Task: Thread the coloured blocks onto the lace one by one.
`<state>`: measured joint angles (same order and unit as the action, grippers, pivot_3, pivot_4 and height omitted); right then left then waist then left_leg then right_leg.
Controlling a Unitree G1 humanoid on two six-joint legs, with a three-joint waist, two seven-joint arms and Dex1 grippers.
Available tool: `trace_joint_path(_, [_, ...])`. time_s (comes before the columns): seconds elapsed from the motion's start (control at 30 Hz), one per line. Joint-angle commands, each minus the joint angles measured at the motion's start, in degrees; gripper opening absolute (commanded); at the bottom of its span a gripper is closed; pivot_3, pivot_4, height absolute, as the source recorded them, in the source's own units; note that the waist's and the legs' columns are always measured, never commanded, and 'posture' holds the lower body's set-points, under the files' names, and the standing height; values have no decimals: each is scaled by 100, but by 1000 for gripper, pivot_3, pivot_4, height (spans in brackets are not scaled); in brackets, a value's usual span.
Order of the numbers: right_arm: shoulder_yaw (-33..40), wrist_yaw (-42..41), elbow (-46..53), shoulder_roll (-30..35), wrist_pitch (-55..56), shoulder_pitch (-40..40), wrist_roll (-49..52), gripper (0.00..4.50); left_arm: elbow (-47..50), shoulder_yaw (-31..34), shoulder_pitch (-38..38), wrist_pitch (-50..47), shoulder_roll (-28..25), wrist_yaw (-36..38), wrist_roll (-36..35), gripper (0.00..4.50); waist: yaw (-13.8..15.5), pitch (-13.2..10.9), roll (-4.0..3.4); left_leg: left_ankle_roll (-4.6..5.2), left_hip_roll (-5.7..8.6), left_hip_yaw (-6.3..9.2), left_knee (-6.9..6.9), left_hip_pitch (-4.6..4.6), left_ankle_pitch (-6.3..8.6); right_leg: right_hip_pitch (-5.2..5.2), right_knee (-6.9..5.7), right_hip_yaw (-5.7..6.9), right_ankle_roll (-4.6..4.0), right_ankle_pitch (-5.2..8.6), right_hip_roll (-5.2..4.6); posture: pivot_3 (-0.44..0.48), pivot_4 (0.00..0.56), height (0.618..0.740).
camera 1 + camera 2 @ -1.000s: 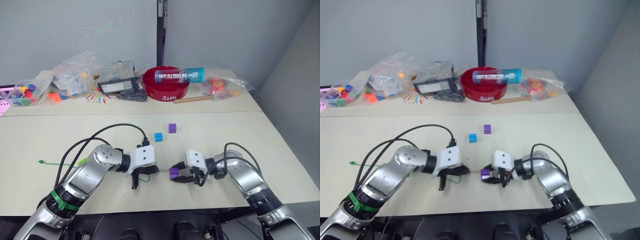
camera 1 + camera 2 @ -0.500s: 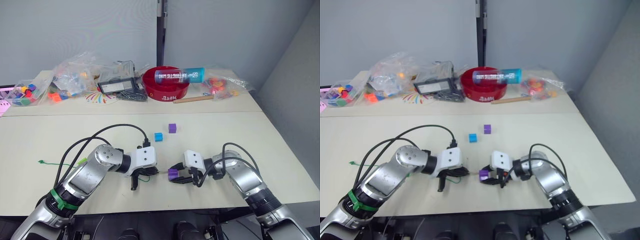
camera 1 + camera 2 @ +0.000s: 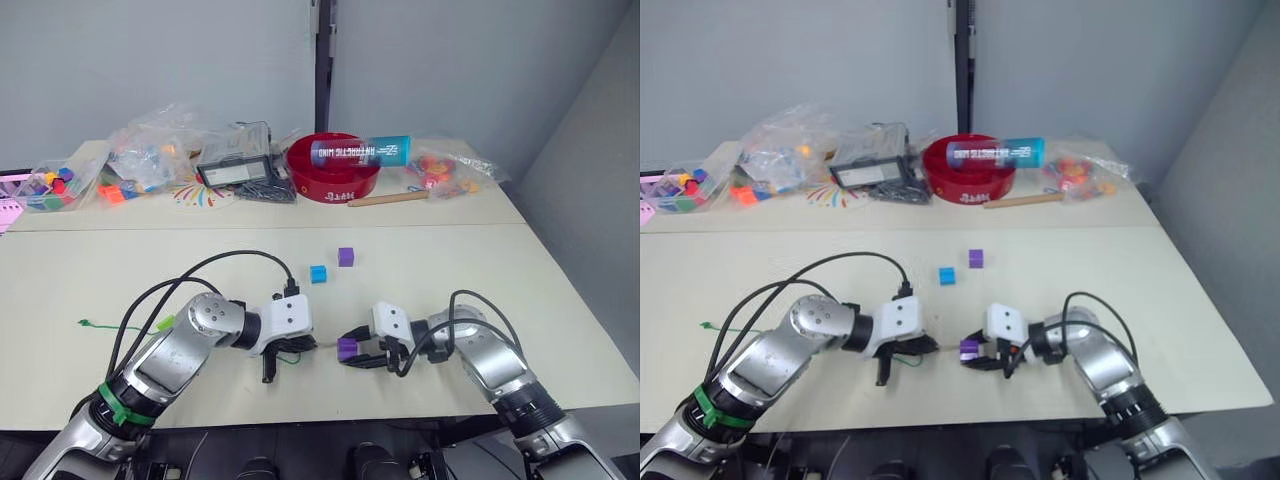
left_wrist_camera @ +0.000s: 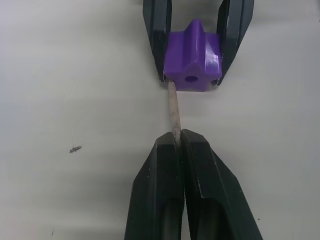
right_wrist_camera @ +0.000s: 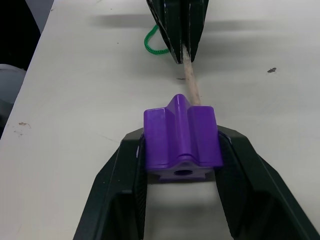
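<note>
A purple block (image 5: 182, 143), ridged on top with a round hole in its near face, sits clamped between the right hand's (image 3: 352, 352) two fingers near the table's front edge. The lace's (image 5: 191, 85) stiff pale tip, pinched in the left hand (image 4: 178, 147), meets the block's far side; green string (image 5: 152, 44) loops behind that hand. A second purple block (image 3: 345, 256) and a sky blue block (image 3: 318, 273) lie apart at mid-table.
</note>
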<state>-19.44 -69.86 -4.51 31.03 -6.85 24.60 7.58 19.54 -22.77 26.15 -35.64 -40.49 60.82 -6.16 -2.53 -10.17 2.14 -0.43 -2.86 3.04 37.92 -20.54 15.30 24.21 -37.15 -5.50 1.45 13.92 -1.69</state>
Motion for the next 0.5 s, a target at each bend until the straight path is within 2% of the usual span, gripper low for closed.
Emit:
trace_joint_path(0.03, [38, -7, -105, 98, 17, -81, -52, 1374, 225, 109, -24, -32, -42, -22, -75, 0, 1, 0, 0, 0, 0, 0, 0, 0, 0, 0, 0, 0, 0, 0, 0, 0, 150, 731])
trace_joint_path(0.5, [-12, 59, -85, 135, -73, -21, -152, 1374, 397, 277, -190, -114, -185, -29, -234, 0, 4, 0, 0, 0, 0, 0, 0, 3, 0, -3, 0, 0, 0, 0, 0, 0, 150, 731])
